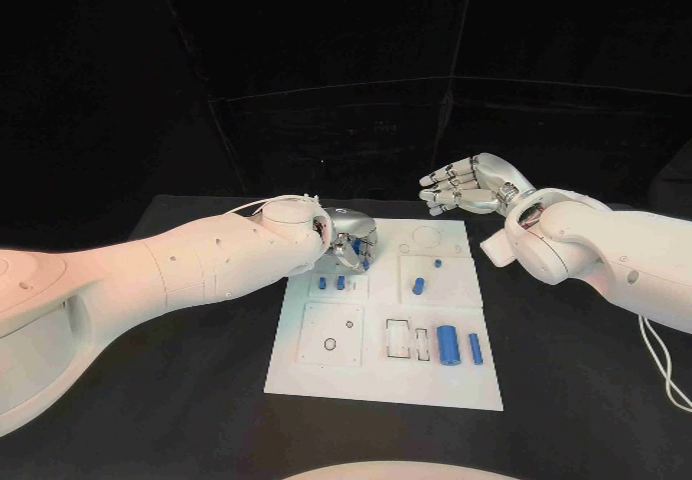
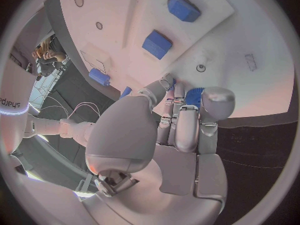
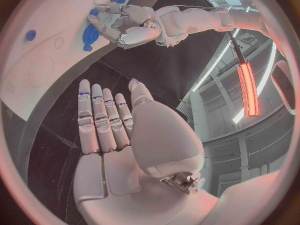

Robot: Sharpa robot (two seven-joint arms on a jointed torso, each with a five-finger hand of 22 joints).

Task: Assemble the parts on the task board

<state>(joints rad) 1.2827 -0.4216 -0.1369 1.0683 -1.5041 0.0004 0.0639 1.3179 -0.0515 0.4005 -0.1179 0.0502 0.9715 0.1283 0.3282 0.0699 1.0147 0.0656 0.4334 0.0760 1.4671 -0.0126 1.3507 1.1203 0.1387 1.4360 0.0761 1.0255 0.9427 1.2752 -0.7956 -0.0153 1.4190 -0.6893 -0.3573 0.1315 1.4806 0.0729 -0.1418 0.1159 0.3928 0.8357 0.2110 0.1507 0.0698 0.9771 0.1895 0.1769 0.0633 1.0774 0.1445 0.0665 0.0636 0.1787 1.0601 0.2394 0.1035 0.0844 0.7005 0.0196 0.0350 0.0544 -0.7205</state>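
The white task board (image 1: 387, 385) lies in the middle of the black table. My left hand (image 1: 346, 243) hovers over the board's far left corner, fingers curled down. In the left wrist view its fingertips (image 2: 215, 101) are closing around a small blue part (image 2: 194, 96) on the board (image 2: 250, 30). Two small blue parts (image 1: 330, 284) stand right below that hand. My right hand (image 1: 469, 185) is raised beyond the board's far right corner, fingers apart and holding nothing; its palm (image 3: 119, 135) is bare in the right wrist view.
More blue parts are on the board: two small ones (image 1: 427, 276) at its upper right, a thick cylinder (image 1: 447, 345) and a thin one (image 1: 475, 348) at its lower right. Outlined recesses (image 1: 404, 338) lie mid-board. Black table (image 1: 173, 420) surrounds the board.
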